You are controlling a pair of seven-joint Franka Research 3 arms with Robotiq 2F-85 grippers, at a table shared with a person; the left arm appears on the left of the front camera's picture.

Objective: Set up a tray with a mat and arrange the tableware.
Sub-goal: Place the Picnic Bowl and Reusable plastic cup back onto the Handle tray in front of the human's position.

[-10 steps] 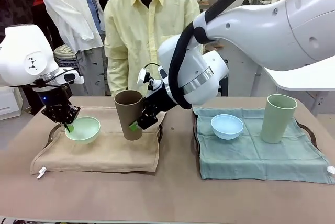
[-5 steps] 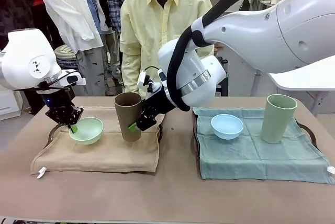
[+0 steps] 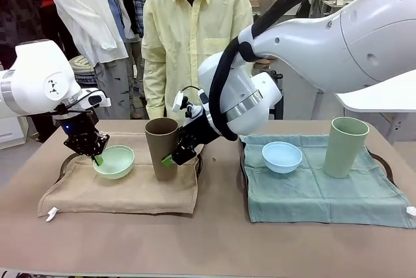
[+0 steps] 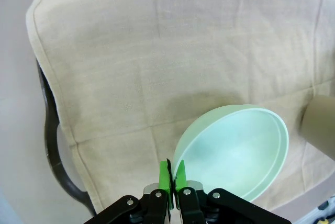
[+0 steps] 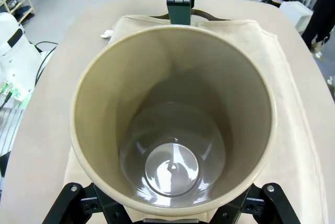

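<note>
We judge the task well advanced. On the right half of the tabletop (image 3: pixel 214 239), the teal mat (image 3: pixel 312 193) already covers its tray (image 3: pixel 383 161). The pale green tumbler (image 3: pixel 346 146) stands upright near that mat's far right corner, and the light blue bowl (image 3: pixel 282 157) sits toward its far left corner. That setting looks complete.

On the left half, the beige mat (image 3: pixel 123 190) is spread over the dark tray (image 3: pixel 65 164), but both pieces are in the tools' grip and not released. The right tool (image 3: pixel 170 154), reaching across the middle, clasps the brown tumbler (image 3: pixel 161 148) around its wall; the tumbler stands upright over the mat's far right corner. The left tool (image 3: pixel 97 159) is closed, its green pads pinching the rim of the mint green bowl (image 3: pixel 114 161) near the mat's far left portion. What remains, in our estimate, is seating and releasing these two pieces.

Limits of observation:
- We cannot tell whether the bowl rests on the mat or hangs just above it; the left wrist view shows it tilted.
- Whether the tumbler base touches the mat is uncertain.
- In the right wrist view the tumbler hides most of the tool's fingers.
- Both trays lie mostly under their mats; only rim sections show.
</note>
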